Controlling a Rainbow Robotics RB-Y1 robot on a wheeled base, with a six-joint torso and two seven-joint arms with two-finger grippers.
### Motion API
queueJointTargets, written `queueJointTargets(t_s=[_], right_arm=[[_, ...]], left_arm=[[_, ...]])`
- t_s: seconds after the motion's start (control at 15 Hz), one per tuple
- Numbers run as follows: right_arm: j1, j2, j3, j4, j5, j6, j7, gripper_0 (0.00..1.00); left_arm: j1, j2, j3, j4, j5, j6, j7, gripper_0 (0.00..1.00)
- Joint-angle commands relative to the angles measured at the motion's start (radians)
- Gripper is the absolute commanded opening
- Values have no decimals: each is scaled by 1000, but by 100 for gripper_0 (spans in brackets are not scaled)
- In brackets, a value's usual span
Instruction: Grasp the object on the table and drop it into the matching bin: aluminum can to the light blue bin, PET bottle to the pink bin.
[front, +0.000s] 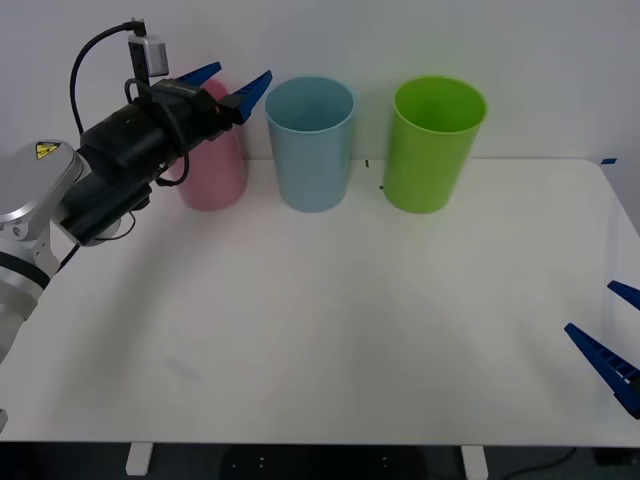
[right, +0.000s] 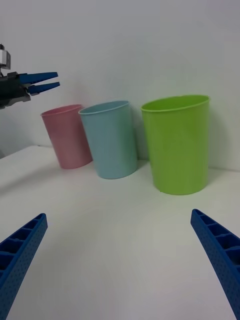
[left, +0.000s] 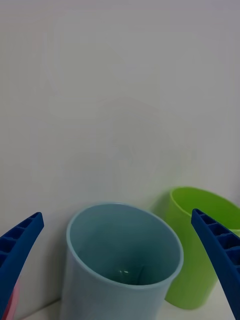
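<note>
The left gripper (front: 233, 84) is held raised at the back of the table (front: 330, 330), in front of the upper part of the pink bin (front: 213, 165) and just beside the rim of the light blue bin (front: 311, 140). Its two blue ribbed fingers (front: 203, 72) are spread wide apart, and nothing is held between them. In the left wrist view the same fingers (left: 17, 252) are seen at the two lower corners, with the open mouth of the light blue bin (left: 122, 260) lying between them. A small shiny object (left: 130, 273) is visible at the bottom of that bin; it appears to be the aluminum can, though its shape cannot be made out with certainty. The three bins are stood upright in a row along the far edge of the table: pink, then light blue, then the lime green bin (front: 433, 145), each close to its neighbour but not touching. The right gripper (front: 610, 335) is held raised at the near right edge of the table, well apart from the bins, with its fingers (right: 220, 252) wide open and empty.
</note>
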Motion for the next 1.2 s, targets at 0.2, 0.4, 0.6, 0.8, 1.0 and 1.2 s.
queueJointTargets(t_s=[0.2,0.4,0.6,0.8,1.0,1.2], right_arm=[[0,0,0,0,0,0,0,100],[0,0,0,0,0,0,0,100],[0,0,0,0,0,0,0,100],[0,0,0,0,0,0,0,100],[0,0,0,0,0,0,0,100],[0,0,0,0,0,0,0,100]], left_arm=[[173,19,126,-124,-19,-93,-21,100],[308,21,229,-226,-39,-147,-38,100],[409,21,318,-275,-49,-219,-52,100],[509,19,411,-310,-56,-326,-60,100],[584,21,496,-315,-56,-435,-61,100],[653,21,568,-335,-56,-510,-70,100]])
